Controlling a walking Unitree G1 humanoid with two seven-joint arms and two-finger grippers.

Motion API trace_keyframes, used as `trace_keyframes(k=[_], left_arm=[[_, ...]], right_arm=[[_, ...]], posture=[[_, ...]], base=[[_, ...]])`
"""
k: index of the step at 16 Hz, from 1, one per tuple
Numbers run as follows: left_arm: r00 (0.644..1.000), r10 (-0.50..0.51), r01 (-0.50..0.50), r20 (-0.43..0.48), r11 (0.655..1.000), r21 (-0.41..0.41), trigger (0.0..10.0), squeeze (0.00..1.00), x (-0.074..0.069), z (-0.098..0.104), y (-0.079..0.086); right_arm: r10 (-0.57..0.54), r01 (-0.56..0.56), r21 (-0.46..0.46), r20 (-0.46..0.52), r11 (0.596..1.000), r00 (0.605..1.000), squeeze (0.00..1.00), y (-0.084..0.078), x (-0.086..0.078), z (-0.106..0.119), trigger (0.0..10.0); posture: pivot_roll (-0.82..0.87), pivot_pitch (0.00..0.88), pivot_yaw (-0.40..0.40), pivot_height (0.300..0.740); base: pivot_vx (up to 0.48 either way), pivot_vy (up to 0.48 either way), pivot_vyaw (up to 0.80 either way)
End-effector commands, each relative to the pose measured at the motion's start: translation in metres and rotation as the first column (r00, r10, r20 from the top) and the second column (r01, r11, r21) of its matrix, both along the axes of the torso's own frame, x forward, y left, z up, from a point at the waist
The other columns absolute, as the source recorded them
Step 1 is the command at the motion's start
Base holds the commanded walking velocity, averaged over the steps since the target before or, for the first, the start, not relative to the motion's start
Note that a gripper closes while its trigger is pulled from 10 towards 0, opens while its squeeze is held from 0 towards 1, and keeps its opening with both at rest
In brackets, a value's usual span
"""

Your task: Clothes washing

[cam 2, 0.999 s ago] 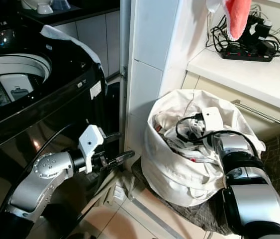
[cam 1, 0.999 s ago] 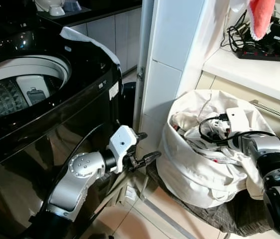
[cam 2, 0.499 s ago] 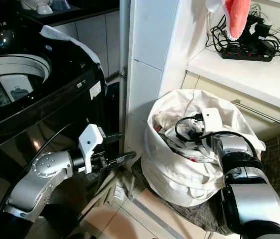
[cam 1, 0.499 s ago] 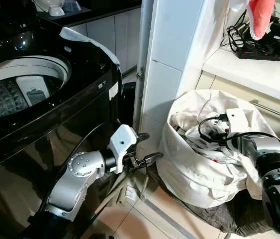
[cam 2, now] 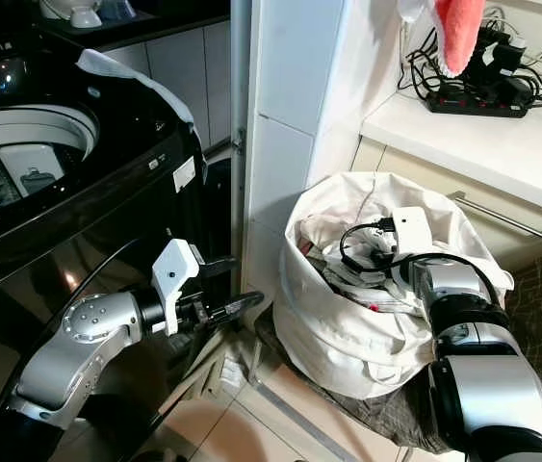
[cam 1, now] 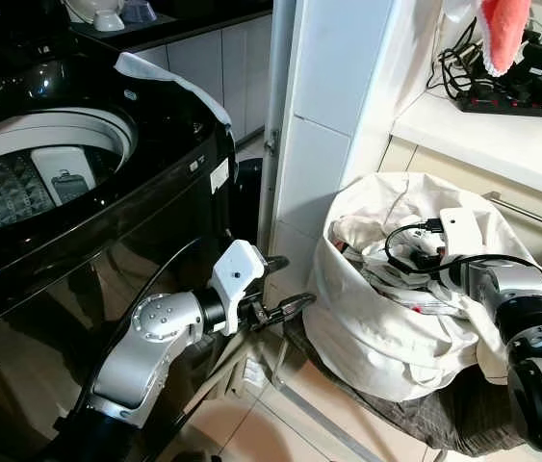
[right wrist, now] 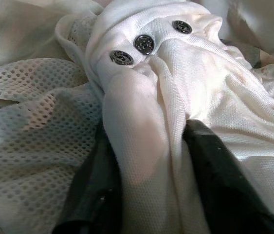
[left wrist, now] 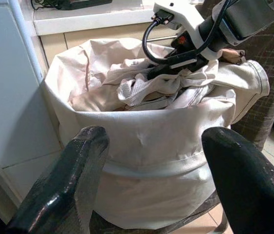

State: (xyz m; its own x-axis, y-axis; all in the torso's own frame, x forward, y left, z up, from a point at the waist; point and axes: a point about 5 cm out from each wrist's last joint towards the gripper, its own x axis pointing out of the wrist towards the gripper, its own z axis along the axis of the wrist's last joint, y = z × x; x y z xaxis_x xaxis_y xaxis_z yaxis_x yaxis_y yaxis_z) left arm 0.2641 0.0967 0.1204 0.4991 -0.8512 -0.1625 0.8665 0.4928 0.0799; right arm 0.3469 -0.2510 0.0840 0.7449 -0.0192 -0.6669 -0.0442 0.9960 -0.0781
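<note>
Barely a twitch over the last second: the black washing machine (cam 1: 78,164) stands open-topped on the robot's left, the white laundry bag (cam 1: 396,337) slumps on a dark-covered chair by the cupboard, nothing lifted out yet. Down in the bag, the right gripper (right wrist: 149,185) has stayed still, jaws pinched on a fold of the buttoned white shirt (right wrist: 175,87). The left gripper (left wrist: 158,175) holds low beside the machine, jaws wide, empty. Pull-out looks imminent.

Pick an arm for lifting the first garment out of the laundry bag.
Right. Its gripper is already down in the laundry bag with a fold of white buttoned garment between its jaws. The left gripper is open, outside the bag near the washing machine.
</note>
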Motion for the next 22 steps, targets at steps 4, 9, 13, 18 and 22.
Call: trace_keyframes(k=[4, 9, 13, 18, 22], left_arm=[[1.0, 0.011, -0.011, 0.02, 1.0, 0.001, 10.0, 0.0, 0.003, 0.004, -0.001], [0.999, 0.026, -0.026, 0.041, 1.0, 0.013, 10.0, 0.0, 0.004, 0.004, 0.0], [0.99, 0.097, -0.096, 0.099, 0.995, -0.018, 10.0, 0.0, 0.013, 0.013, 0.005], [0.912, 0.311, -0.26, 0.268, 0.942, -0.212, 10.0, 0.0, 0.039, 0.055, 0.013], [0.865, 0.415, -0.244, 0.28, 0.838, -0.488, 10.0, 1.0, 0.045, 0.109, 0.033]], right_arm=[[-0.017, 0.017, 0.026, 0.023, 1.0, 1.0, 0.0, -0.001, 0.004, 0.006, 0.0], [-0.017, 0.014, 0.038, 0.102, 0.999, 0.995, 0.0, -0.005, 0.013, 0.03, 0.0], [0.036, -0.063, 0.074, 0.328, 0.995, 0.944, 0.0, -0.003, 0.026, 0.105, 0.0], [0.082, -0.417, 0.306, 0.716, 0.856, 0.693, 0.0, 0.046, 0.012, 0.251, 0.0], [0.112, -0.634, 0.352, 0.812, 0.689, 0.572, 0.0, 0.087, -0.01, 0.294, 0.0]], posture=[[0.0, 0.0, -0.038, 0.74], [0.0, 0.0, -0.041, 0.74], [0.0, 0.0, -0.038, 0.74], [-0.02, 0.0, -0.032, 0.74], [-0.01, 0.0, -0.045, 0.74]], base=[[0.0, 0.0, 0.0], [0.0, 0.0, 0.0], [0.0, 0.0, 0.0], [0.0, 0.0, 0.0], [0.0, 0.0, 0.0]])
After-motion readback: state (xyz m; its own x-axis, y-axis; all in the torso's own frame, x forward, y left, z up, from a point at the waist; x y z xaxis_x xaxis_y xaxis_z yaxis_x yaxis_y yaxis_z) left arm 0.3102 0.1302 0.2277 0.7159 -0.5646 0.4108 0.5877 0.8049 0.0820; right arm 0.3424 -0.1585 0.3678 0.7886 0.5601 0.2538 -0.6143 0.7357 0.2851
